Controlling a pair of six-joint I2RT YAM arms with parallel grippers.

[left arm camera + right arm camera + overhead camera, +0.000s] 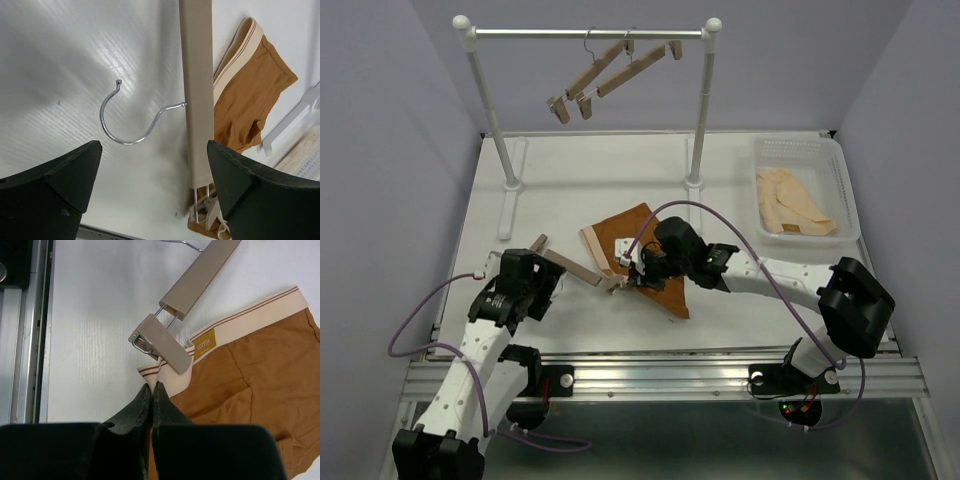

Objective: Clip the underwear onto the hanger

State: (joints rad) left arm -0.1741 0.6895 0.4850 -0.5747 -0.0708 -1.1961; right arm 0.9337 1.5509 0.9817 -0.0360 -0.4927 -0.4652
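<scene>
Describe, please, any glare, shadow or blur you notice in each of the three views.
Left wrist view: white glare on the table above the hook; the open left claw is dark and soft. Right wrist view: even light, the underwear label reads sharply; shut right claw nearly black. Top view: sharp, faint shadows.

Lavender walls [380, 120] enclose a white table [570, 180] bearing a white garment rack [540, 33].

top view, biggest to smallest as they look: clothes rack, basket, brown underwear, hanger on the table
1. clothes rack
2. basket and underwear, about alike, underwear partly hidden
3. hanger on the table
</scene>
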